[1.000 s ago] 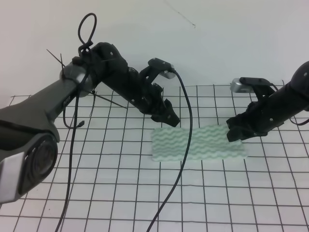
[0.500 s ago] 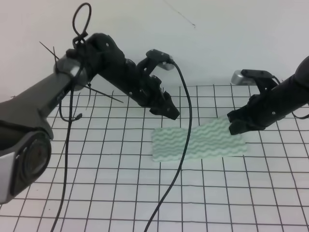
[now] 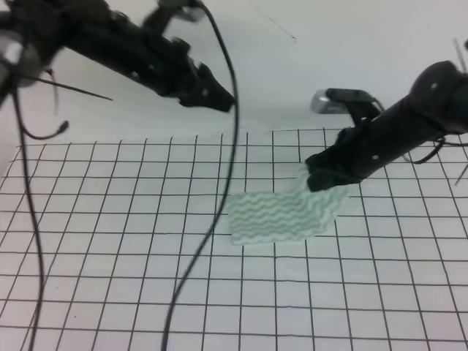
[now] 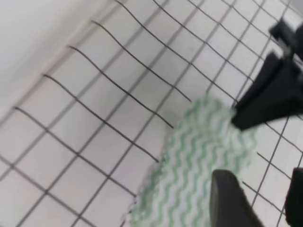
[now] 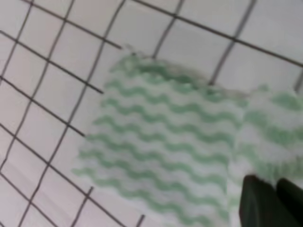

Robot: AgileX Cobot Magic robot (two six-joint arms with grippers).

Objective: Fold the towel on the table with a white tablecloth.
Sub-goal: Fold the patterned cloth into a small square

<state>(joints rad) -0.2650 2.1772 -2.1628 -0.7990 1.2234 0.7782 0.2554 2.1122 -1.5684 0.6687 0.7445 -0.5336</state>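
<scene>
Currently my right gripper (image 3: pixel 316 178) is pinching the right end of the towel (image 3: pixel 278 216) and holding it raised above the white tablecloth (image 3: pixel 131 248), while the left portion is lying flat. My left gripper (image 3: pixel 219 99) is hovering well apart (jaw state not discernible), holding nothing.

towel's (image 3: pixel 281 216) right end hidden under right gripper (image 3: pixel 316 179), left arm (image 3: pixel 110 36) motion-blurred, cropped top-left
</scene>
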